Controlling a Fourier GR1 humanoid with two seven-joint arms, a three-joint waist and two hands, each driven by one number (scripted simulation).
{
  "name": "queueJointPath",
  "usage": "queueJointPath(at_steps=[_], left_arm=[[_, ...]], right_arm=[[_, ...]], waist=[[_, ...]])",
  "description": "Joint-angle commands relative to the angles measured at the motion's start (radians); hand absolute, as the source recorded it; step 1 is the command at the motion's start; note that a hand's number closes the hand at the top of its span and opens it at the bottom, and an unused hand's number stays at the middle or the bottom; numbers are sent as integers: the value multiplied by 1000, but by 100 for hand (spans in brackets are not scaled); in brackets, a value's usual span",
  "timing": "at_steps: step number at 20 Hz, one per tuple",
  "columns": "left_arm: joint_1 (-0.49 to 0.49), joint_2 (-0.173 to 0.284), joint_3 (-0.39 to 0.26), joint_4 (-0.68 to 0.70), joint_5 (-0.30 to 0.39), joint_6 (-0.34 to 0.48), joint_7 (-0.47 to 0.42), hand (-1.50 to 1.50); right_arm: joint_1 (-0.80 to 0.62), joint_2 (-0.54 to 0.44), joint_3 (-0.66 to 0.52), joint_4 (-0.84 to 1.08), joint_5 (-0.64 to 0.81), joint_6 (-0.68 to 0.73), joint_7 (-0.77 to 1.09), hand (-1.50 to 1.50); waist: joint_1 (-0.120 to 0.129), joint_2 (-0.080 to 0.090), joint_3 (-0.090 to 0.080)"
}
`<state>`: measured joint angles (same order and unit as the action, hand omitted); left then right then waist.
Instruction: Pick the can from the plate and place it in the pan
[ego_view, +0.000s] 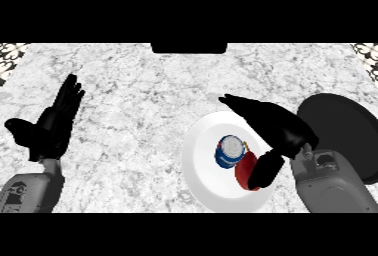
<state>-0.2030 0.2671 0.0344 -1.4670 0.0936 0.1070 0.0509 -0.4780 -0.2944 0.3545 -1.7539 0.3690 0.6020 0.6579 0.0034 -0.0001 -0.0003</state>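
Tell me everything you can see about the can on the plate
The can is small and round, with a blue side wall bearing a white band and a pale silvery top, so it looks like metal. It stands upright on the white plate, near the plate's middle. A red object lies against its lower right side. The right robot hand hangs over it, fingers open, thumb reaching down beside the red object; whether the hand touches the can cannot be told.

A round white plate (203, 170) at lower right and a dark round pan (343, 127) at the right edge are being carried by the grey-white marbled stone counter (148, 100).
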Motion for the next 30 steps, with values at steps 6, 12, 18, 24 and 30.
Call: queueJointPath(at_steps=[6, 12, 18, 24, 30], left_arm=[[-50, -33, 5, 3, -20, 11, 38, 0], [5, -49, 14, 25, -34, -16, -23, 0], [-26, -41, 28, -52, -58, -12, 73, 0], [-65, -58, 54, 55, -71, -17, 3, 0], [-17, -36, 76, -11, -36, -78, 27, 0]], right_arm=[[-41, 45, 68, 100, 154, 71, 40, -150], [-32, 126, 96, 165, 229, 75, 40, -150], [32, 133, 76, 162, 307, 84, -32, -150], [29, 133, 60, 267, 377, 73, -131, -150], [48, 230, 93, 308, 432, 69, -98, -150]], waist=[[1, 0, 0], [3, 1, 0], [-1, -1, 0], [-3, 1, 0], [0, 0, 0]])
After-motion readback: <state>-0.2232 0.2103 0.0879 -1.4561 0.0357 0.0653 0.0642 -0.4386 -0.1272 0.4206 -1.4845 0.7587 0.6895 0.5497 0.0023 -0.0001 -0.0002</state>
